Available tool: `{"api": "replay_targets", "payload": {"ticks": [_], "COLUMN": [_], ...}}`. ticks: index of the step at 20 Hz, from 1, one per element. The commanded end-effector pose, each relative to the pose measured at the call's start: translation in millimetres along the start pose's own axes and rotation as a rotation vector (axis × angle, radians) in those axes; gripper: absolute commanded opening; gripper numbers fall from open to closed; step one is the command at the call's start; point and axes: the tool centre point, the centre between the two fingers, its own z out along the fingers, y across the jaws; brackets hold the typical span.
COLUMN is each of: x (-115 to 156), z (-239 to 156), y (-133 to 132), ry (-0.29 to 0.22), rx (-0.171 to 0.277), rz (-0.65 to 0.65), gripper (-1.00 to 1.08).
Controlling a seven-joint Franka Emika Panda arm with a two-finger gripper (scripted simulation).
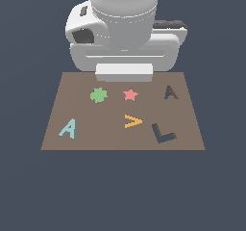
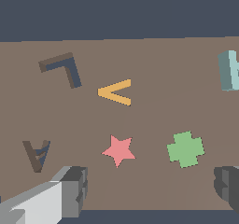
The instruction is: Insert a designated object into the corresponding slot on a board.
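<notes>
The light teal letter "A" block (image 1: 68, 128) lies flat on the brown board (image 1: 120, 141), near its front corner at the exterior view's left. In the wrist view it shows only partly at the picture's edge (image 2: 229, 70). The dark "A"-shaped slot (image 1: 170, 92) is near the board's far corner at the exterior view's right, and also shows in the wrist view (image 2: 37, 155). My gripper (image 2: 149, 190) is open and empty, high above the board's far edge, with its fingers (image 2: 70, 190) wide apart. In the exterior view the near finger shows as a white block below the hand (image 1: 124, 72) and hides the other.
On the board also lie a green cross-shaped piece (image 1: 98, 95), a pink star (image 1: 130, 95) and an orange "V" piece (image 1: 133, 121). A larger dark "L"-shaped cutout (image 1: 162, 133) is at the front of the exterior view's right. Dark floor surrounds the board.
</notes>
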Motion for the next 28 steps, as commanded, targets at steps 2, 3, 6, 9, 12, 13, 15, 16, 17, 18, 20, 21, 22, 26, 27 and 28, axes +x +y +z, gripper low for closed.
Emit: {"api": "replay_targets", "payload": {"ticks": [2,3,6,9,12,13,15,16,17,18,20,21,22,26,27,28], "x": [0.2,0.6,4.0,10.2,19.0,22.4,30.0,34.0,38.2,42.6,51.5,56.1,60.6,75.5,78.4,81.1], "z": [0.2,0.7,4.2,10.8,20.2,23.9,32.1,36.5,41.1,45.9,55.9,61.0,66.1,83.1,86.5,89.6], "y": [0.1,0.9,5.8,14.9,28.2,33.6,45.5,52.0,58.8,66.0,81.1,89.1,97.0,124.2,129.8,134.9], "ry": [0.0,0.0,0.001,0.003,0.005,0.006,0.008,0.009,0.01,0.011,0.013,0.015,0.016,0.02,0.021,0.022], "rx": [0.0,0.0,-0.001,-0.002,-0.004,-0.004,-0.005,-0.006,-0.007,-0.007,-0.008,-0.009,-0.01,-0.011,-0.011,-0.011], "rz": [0.0,0.001,0.008,0.02,0.037,0.044,0.059,0.068,0.077,0.086,0.105,0.115,0.125,0.159,0.166,0.173], "gripper": [1.0,1.0,1.0,1.0,1.0,1.0,1.0,1.0,1.0,1.0,1.0,1.0,1.0,1.0,1.0,1.0]}}
